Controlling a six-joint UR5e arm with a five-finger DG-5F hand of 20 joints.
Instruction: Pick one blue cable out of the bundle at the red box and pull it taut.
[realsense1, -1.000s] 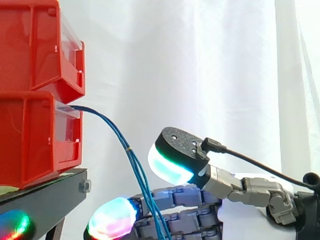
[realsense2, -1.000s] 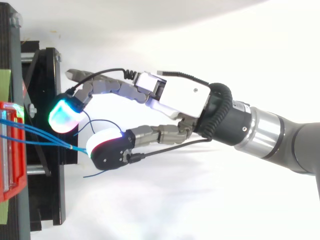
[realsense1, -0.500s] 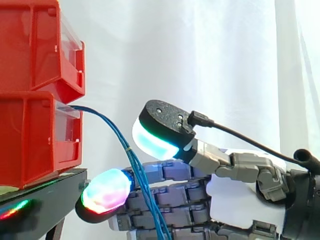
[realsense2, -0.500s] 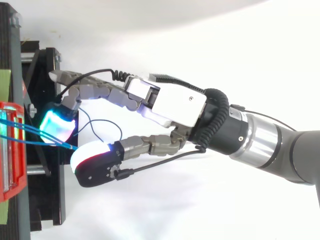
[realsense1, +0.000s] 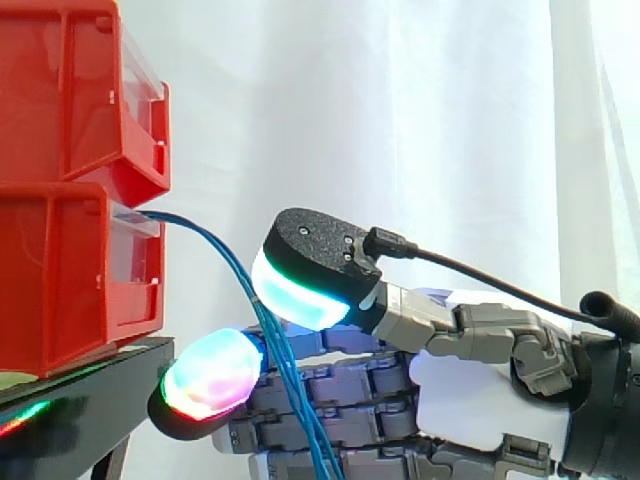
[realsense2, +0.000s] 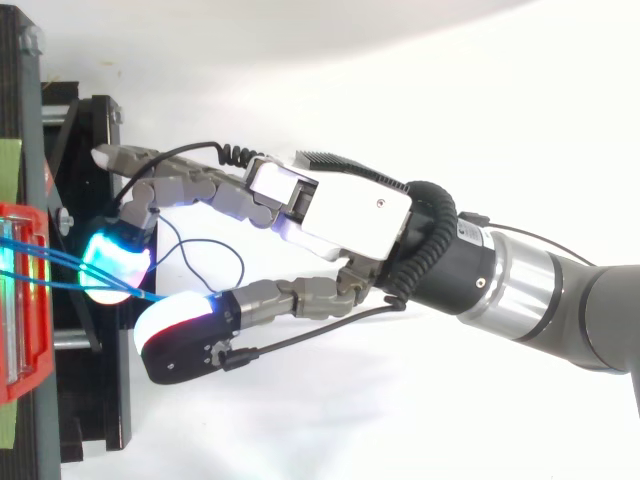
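Note:
A bundle of thin blue cables (realsense1: 225, 255) comes out of the lower red box (realsense1: 60, 280) and droops down to the right. In the top view the blue cables (realsense2: 60, 262) run from the red box (realsense2: 20, 300) to the hand. My hand (realsense1: 470, 400) reaches in from the right, level with the drooping stretch. The cables pass between the thumb pad (realsense1: 295, 295) above and a glowing fingertip (realsense1: 205, 375) below. From above, my hand (realsense2: 350, 205) shows a gap between thumb and fingers, with the strands not pinched.
A second red bin (realsense1: 70, 90) is stacked on the lower one. Both rest on a black stand (realsense1: 90, 390) at the left, close under the fingertip. A white curtain hangs behind.
My hand has risen and moved left toward the box. The thumb has come down closer over the cables, and the fingers have curled in beside them.

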